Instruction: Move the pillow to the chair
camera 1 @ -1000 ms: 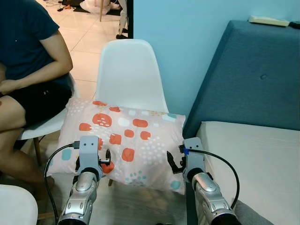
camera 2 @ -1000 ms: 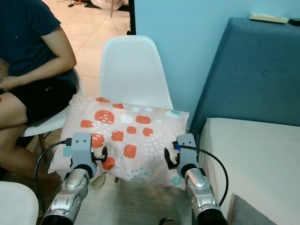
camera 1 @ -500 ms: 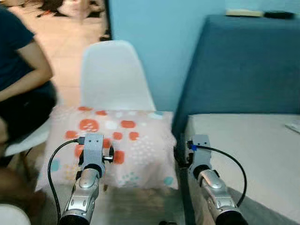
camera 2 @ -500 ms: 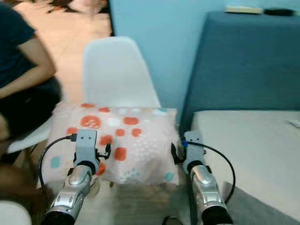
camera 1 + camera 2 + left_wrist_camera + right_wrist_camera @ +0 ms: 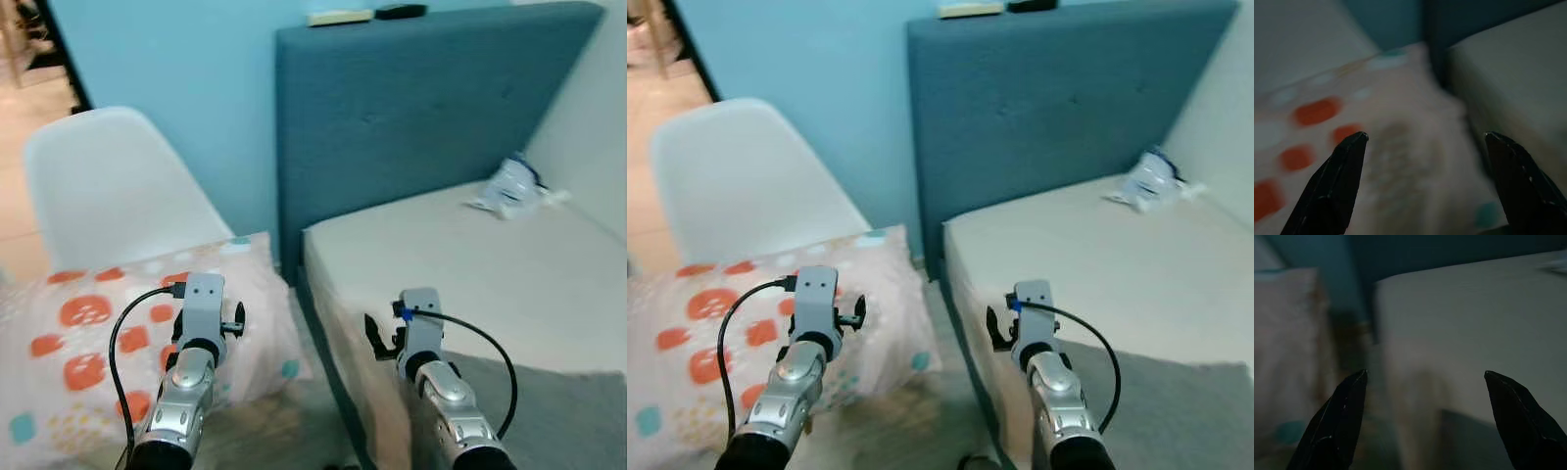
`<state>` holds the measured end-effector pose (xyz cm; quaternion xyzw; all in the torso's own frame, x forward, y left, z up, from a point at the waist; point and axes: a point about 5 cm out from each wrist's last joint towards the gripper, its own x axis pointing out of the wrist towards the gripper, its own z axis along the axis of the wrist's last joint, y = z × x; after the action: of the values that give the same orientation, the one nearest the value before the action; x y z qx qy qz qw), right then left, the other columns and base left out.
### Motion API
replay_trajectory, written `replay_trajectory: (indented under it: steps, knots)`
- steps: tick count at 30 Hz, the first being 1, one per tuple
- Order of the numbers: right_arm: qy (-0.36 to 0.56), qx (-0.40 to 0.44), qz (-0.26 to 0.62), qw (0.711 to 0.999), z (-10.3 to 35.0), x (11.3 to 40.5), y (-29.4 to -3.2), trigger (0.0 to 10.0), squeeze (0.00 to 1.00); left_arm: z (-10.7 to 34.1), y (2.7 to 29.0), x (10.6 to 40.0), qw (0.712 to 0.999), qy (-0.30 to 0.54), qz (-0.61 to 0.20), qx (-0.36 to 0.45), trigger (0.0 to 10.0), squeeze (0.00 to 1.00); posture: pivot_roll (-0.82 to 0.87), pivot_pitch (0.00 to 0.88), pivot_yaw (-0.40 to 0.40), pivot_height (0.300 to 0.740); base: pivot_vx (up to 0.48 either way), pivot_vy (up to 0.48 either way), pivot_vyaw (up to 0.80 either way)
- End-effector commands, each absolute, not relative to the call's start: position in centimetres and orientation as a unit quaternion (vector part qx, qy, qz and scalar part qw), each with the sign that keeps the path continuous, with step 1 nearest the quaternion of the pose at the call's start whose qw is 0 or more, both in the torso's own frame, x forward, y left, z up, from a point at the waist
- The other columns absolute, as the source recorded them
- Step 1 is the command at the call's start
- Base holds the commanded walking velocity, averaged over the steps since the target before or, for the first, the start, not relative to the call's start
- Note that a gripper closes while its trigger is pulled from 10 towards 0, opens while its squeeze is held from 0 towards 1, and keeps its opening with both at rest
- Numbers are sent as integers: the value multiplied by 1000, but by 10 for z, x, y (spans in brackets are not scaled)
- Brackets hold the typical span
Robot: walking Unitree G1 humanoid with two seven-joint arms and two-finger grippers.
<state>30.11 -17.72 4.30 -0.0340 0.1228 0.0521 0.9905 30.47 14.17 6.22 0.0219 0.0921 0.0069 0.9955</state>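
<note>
- Left eye view: the camera has swung to the right since a second ago; the seated person is out of frame and the bed (image 5: 470, 255) now takes up the right half. That is the view turning, not the things moving.
- The pillow (image 5: 88, 343) lies on the chair (image 5: 98, 186) seat, as it did a second ago. The left gripper (image 5: 220, 320) hangs over its near right part and grips nothing. I judge the task done, or nearly so, and the robot turning away.
- The right gripper (image 5: 377, 335) is off the pillow now, over the bed's near edge.
- Count: one pillow, one chair, one bed with a blue headboard (image 5: 421, 108), one crumpled white bag (image 5: 511, 184) on the mattress, two flat items on top of the headboard.
- Right eye view: same scene, nothing to add; a grey blanket (image 5: 1176, 401) covers the near corner of the bed.
- Left wrist view: blurred; both fingers (image 5: 1332, 181) spread wide, the pillow's red dots beyond them, nothing between.
- Right wrist view: dark; fingers (image 5: 1337, 416) wide apart and empty, the mattress ahead, pillow edge off to one side.
</note>
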Motion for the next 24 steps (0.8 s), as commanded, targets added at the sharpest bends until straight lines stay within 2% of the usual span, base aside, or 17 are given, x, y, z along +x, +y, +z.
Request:
replay_trajectory:
  steps: [1,8,15,20,24]
  knots:
    - [136,-36,53,989,39,301,-175,10000,0,54,144,302,994,107,13,33,10000,0,-60,129,-2,740,0,0,-800]
    - [132,-39,40,990,41,300,-179,10000,0,55,139,303,994,102,-5,37,10000,0,-58,133,24,740,0,0,-800]
    - [139,-29,31,989,34,294,-175,10000,0,57,146,308,993,106,-5,43,10000,0,-42,121,51,740,0,0,-800]
    - [144,-27,33,989,31,294,-173,10000,0,53,153,307,993,113,22,35,10000,0,-34,72,17,740,0,0,-800]
    - [149,-39,44,987,37,304,-174,10000,0,49,154,308,991,125,48,19,10000,0,-68,100,-22,740,0,0,-800]
